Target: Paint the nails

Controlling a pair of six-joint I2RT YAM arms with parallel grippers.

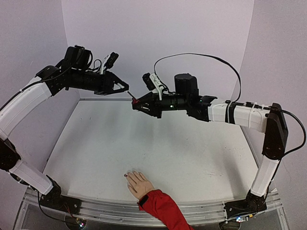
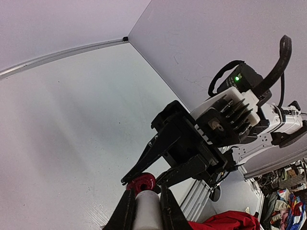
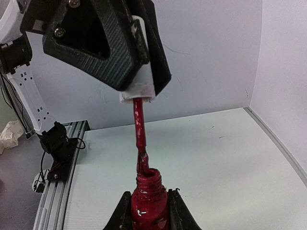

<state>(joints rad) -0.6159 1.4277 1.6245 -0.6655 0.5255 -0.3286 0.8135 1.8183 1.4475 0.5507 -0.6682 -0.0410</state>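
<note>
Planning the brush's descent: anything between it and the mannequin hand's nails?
Nothing visible lies on the table before the nails. Only the bottle in the right jaws: the brush, its cap in the left jaws, has its tip at the bottle's mouth, so lift clear first.

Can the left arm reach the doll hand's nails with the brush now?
Probably, but not straight away. The left gripper holds the brush by its white cap, tip in the neck of the polish bottle that the right gripper holds. Once lifted out, nothing stands between it and the mannequin hand.
</note>
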